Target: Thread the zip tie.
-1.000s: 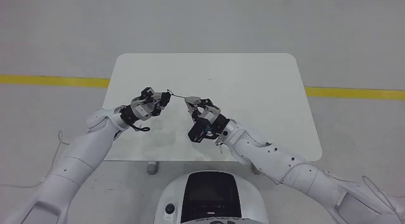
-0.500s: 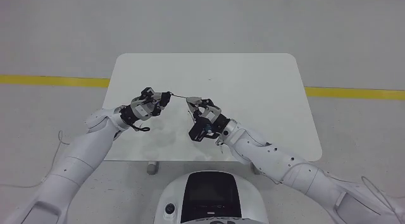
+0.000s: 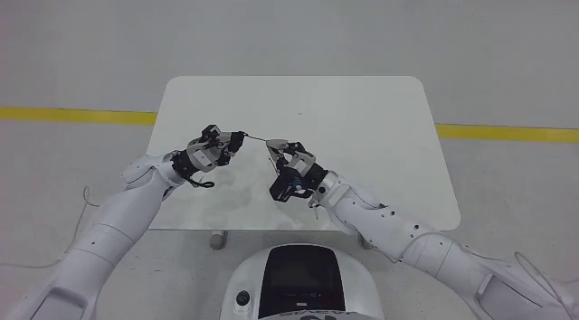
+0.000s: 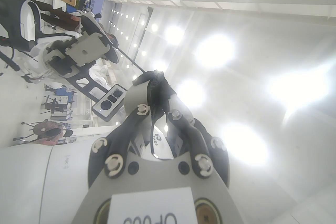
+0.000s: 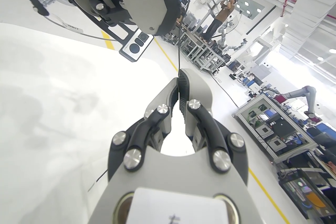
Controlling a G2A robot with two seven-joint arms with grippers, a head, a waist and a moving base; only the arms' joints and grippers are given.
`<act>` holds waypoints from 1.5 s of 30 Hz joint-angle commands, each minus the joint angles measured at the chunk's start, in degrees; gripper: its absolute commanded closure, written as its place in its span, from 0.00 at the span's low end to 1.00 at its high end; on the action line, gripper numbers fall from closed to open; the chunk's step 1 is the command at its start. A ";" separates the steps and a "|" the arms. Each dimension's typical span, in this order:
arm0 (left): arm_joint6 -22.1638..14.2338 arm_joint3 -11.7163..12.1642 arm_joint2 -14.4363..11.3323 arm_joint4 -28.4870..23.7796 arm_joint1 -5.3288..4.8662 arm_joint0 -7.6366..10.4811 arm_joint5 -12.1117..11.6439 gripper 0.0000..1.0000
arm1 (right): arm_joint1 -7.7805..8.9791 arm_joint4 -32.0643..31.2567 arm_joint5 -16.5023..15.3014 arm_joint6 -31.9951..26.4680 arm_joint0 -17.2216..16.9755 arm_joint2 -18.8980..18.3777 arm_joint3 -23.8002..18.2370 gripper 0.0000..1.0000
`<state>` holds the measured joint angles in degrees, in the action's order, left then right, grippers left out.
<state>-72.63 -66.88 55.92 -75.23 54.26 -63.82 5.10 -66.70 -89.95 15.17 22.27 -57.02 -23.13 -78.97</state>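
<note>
the right gripper (image 5: pixel 179 89) is pressed together at its fingertips on the thin black zip tie (image 5: pixel 178 51). from there the strap is drawn out straight, toward about 10 o'clock in the top view, to the left gripper (image 4: pixel 156 83), whose fingers are likewise closed on the other end. the tie is thus held by both ends above the near half of the white table (image 3: pixel 362 112). whether the tip has been passed through the head cannot be told, since that end is covered by the left pads. the threading is judged to be under way, with the pull-through not yet done. the short span between the grippers is judged unobstructed, and only their closeness to each other is likely to hinder. yellow floor lines (image 3: pixel 72 115) are seen at 9 and 3 o'clock of the table, well apart from the work.
</note>
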 commanded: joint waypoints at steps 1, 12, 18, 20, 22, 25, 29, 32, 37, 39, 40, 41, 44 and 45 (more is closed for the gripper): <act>0.00 0.00 0.00 0.00 0.00 0.00 0.00 1.00 | -0.06 0.00 -0.02 -0.02 0.00 0.02 0.11 1.00; 0.00 0.00 0.00 0.00 0.00 0.00 0.00 1.00 | -0.34 0.00 -0.51 -0.49 0.10 0.14 0.67 1.00; 0.00 0.00 0.00 0.00 0.00 0.00 0.00 1.00 | -0.50 0.00 -0.72 -0.64 0.15 0.20 0.95 1.00; 0.00 0.00 0.00 0.00 0.00 0.00 0.00 1.00 | -0.53 0.00 -0.88 -0.75 0.18 0.21 1.06 1.00; 0.00 0.00 0.00 0.00 0.00 0.00 0.00 1.00 | -0.56 0.00 -1.03 -0.86 0.21 0.26 1.15 1.00; 0.00 0.00 0.00 0.00 0.00 0.00 0.00 1.00 | -0.60 0.00 -1.16 -1.13 0.37 0.46 1.30 1.00; 0.00 0.00 0.00 0.00 0.00 0.00 0.00 1.00 | -0.65 0.00 -0.96 -1.56 0.74 0.99 1.44 1.00; 0.00 0.00 0.00 0.00 0.00 0.00 0.00 1.00 | -0.67 0.00 -0.81 -1.84 0.92 1.28 1.58 1.00; 0.00 0.00 0.00 0.00 0.00 0.00 0.00 1.00 | -0.73 0.00 -0.79 -2.35 1.26 1.78 1.84 1.00; 0.00 0.00 0.00 0.00 0.00 0.00 0.00 1.00 | -0.77 0.00 -0.84 -2.55 1.40 1.94 1.98 1.00; 0.00 0.00 0.00 0.00 0.00 0.00 0.00 1.00 | -0.79 0.00 -0.86 -2.63 1.46 2.02 2.03 1.00; 0.00 0.00 0.00 0.00 0.00 0.00 0.00 1.00 | -0.82 0.00 -0.88 -2.74 1.54 2.12 2.10 1.00; 0.00 0.00 0.00 0.00 0.00 0.00 0.00 1.00 | -0.90 0.00 -1.00 -3.00 1.71 2.31 2.33 1.00; 0.00 0.00 0.00 0.00 0.00 0.00 0.00 1.00 | -0.93 0.00 -1.03 -3.05 1.75 2.33 2.41 1.00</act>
<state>-72.63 -66.88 55.92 -75.23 54.26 -63.82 5.10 -67.60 -89.95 14.17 19.28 -55.31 -20.82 -76.65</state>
